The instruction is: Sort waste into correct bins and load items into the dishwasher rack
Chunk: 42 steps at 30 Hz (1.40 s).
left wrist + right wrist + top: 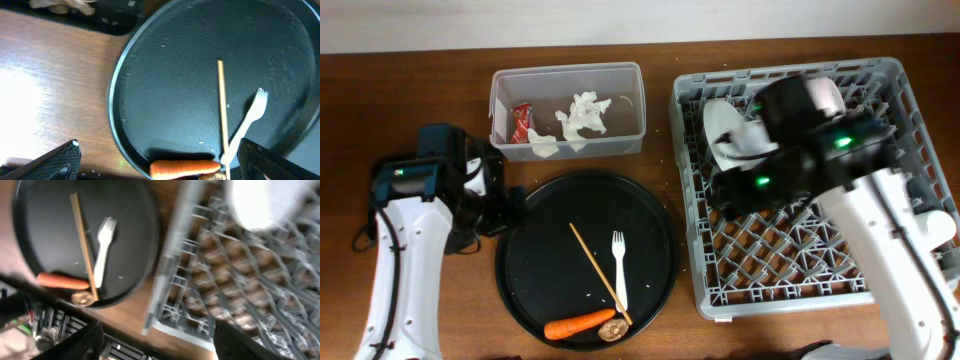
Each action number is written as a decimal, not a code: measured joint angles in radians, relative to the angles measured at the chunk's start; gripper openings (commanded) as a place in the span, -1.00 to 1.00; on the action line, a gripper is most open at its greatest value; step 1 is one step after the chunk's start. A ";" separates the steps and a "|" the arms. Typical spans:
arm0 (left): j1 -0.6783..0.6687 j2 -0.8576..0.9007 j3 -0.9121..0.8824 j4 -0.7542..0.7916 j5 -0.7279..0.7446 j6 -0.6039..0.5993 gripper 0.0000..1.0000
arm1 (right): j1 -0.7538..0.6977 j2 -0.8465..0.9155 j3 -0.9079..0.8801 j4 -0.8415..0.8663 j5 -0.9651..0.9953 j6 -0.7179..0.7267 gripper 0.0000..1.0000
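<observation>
An orange carrot [578, 324], a small brown lump [613, 328], a white plastic fork [619, 268] and a thin wooden stick [598, 270] lie on the large round black tray [520, 300]. The clear tub [565, 68] holds a red wrapper [521, 122] and crumpled tissues [583, 116]. My left gripper [502, 208] is open and empty at the round tray's left edge; its view shows the carrot [182, 168] between the fingers [159, 150]. My right gripper [728, 190] is open and empty over the grey rack [790, 300].
White tableware [725, 130] and a white cup [825, 95] stand in the rack's back part. A low black edge [112, 20] with pale scraps [65, 5] shows at the top of the left wrist view. The right wrist view shows the rack's corner [165, 315] beside the round tray [135, 255].
</observation>
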 measured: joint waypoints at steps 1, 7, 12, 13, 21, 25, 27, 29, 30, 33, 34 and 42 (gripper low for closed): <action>0.034 0.000 0.000 0.000 -0.008 0.000 0.99 | 0.074 -0.002 -0.026 0.043 -0.004 0.010 0.50; 0.270 0.000 0.000 -0.001 0.003 -0.007 0.99 | 0.452 0.124 -0.235 0.401 -0.013 0.056 0.41; 0.275 0.000 0.000 -0.002 0.010 -0.007 0.99 | 0.632 0.426 -0.247 0.607 0.033 0.183 0.35; 0.275 0.000 0.000 -0.001 0.010 -0.007 0.99 | 0.642 0.463 -0.247 0.627 0.039 0.204 0.31; 0.275 0.000 0.000 0.000 0.013 -0.007 0.99 | 0.650 0.566 -0.247 0.697 0.143 0.287 -0.62; 0.275 0.000 0.000 -0.001 0.013 -0.007 0.99 | 0.649 0.568 -0.245 0.692 0.178 0.300 -0.92; 0.275 0.000 0.000 -0.001 0.013 -0.007 0.99 | 0.647 0.573 -0.225 0.651 0.192 0.307 -0.92; 0.275 0.000 0.000 -0.001 0.013 -0.007 0.99 | 0.626 0.568 -0.148 0.546 0.234 0.311 -0.92; 0.275 0.000 0.000 0.000 0.013 -0.007 0.99 | 0.602 0.550 -0.095 0.489 0.257 0.311 -0.92; 0.275 0.000 0.000 -0.001 0.013 -0.007 0.99 | 0.463 0.326 -0.026 0.361 0.327 0.335 -0.92; 0.275 0.000 0.000 -0.001 0.013 -0.007 0.99 | 0.418 0.276 -0.012 0.311 0.347 0.351 -0.92; 0.275 0.000 0.000 -0.001 0.013 -0.007 0.99 | 0.217 0.231 -0.194 0.196 0.413 0.423 -0.92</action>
